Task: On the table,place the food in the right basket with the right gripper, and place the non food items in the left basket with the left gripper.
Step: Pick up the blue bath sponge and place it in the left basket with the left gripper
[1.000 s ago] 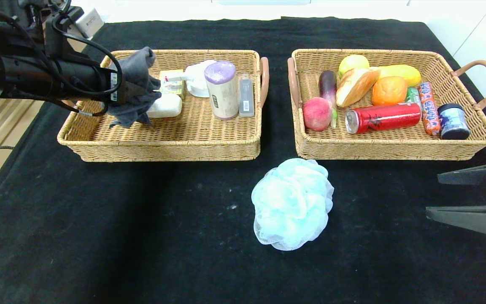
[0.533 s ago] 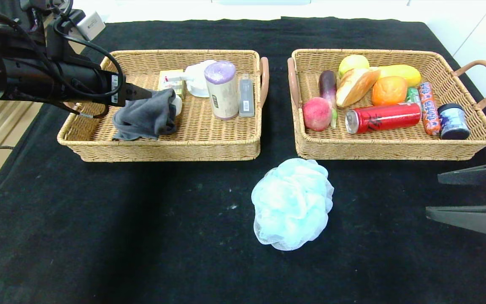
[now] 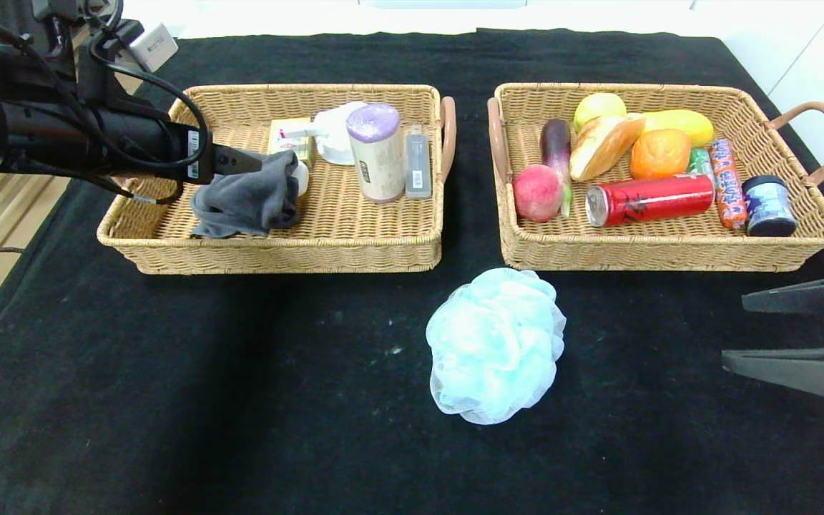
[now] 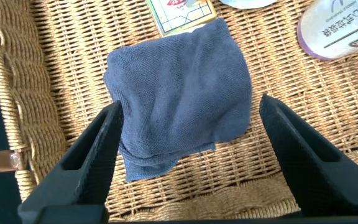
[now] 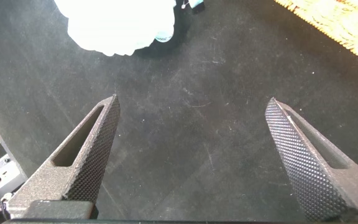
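A grey cloth lies crumpled on the floor of the left basket, near its left wall. My left gripper hovers just above it, open; in the left wrist view the cloth rests loose on the wicker between the spread fingers. A pale blue bath pouf sits on the black table in front of the gap between the baskets. My right gripper stands open over bare table at the right edge, holding nothing; its wrist view shows the pouf beyond it.
The left basket also holds a purple-topped roll, a grey bottle, a small box and white items. The right basket holds a peach, a red can, bread, an orange and other food.
The left gripper opened and the grey cloth dropped from it into the left basket. The left arm stayed nearly in place over the basket. The right arm stayed still.
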Robot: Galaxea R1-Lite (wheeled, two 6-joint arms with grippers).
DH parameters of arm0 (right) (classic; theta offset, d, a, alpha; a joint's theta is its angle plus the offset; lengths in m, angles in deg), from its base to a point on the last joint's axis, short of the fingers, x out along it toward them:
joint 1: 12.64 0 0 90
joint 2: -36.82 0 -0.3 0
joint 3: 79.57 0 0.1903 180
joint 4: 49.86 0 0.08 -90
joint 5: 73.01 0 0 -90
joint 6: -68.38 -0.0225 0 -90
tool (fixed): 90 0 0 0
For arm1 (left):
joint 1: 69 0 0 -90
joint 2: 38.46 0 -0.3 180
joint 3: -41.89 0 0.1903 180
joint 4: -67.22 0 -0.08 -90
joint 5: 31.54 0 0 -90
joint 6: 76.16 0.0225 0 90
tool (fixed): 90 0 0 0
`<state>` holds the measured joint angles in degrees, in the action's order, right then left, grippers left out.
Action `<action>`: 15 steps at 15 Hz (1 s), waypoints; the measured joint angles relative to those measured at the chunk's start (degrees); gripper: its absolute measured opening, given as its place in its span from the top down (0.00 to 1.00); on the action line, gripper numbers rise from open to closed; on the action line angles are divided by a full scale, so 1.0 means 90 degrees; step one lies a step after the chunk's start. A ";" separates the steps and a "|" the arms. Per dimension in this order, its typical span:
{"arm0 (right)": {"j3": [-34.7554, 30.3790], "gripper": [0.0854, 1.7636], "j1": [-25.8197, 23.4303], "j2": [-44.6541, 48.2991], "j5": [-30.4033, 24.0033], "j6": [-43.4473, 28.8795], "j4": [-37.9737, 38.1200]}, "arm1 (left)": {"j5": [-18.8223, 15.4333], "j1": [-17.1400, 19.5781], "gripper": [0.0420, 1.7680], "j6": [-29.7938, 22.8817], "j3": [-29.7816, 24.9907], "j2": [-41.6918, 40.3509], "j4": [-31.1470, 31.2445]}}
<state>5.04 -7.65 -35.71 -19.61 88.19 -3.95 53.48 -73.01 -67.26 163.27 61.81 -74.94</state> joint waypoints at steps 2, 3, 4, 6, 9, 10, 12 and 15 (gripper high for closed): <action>0.0000 0.03 0.0000 0.0000 0.0003 0.0003 0.0003 | 0.0003 -0.0096 0.08 -0.0003 -0.0046 -0.0100 0.0015; 0.0000 0.03 0.0000 0.0000 0.0000 0.0000 0.0003 | 0.0000 -0.0188 0.08 -0.0004 -0.0125 -0.0183 0.0015; 0.0000 0.03 0.0000 0.0000 0.0000 0.0003 0.0003 | 0.0004 -0.0325 0.07 -0.0007 -0.0223 -0.0280 0.0000; 0.0000 0.03 0.0000 -0.0003 0.0000 0.0003 0.0003 | 0.0007 -0.0650 0.06 -0.0016 -0.0401 -0.0481 -0.0022; 0.0000 0.03 0.0000 -0.0008 0.0000 0.0000 0.0000 | 0.0049 -0.1265 0.05 -0.0058 -0.0735 -0.0811 -0.0061; 0.0003 0.03 0.0000 -0.0008 0.0003 0.0003 0.0003 | 0.0074 -0.1517 0.05 -0.0138 -0.0852 -0.0921 -0.0070; 0.0003 0.03 0.0000 -0.0008 0.0000 0.0000 0.0000 | 0.0107 -0.2020 0.05 -0.0251 -0.1038 -0.1105 -0.0074; 0.0008 0.03 0.0000 -0.0008 0.0003 0.0000 0.0003 | 0.0126 -0.2663 0.04 -0.0276 -0.1353 -0.1325 -0.0083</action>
<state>5.11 -7.65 -35.78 -19.59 88.19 -3.93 54.61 -96.98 -69.74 151.09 49.89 -75.69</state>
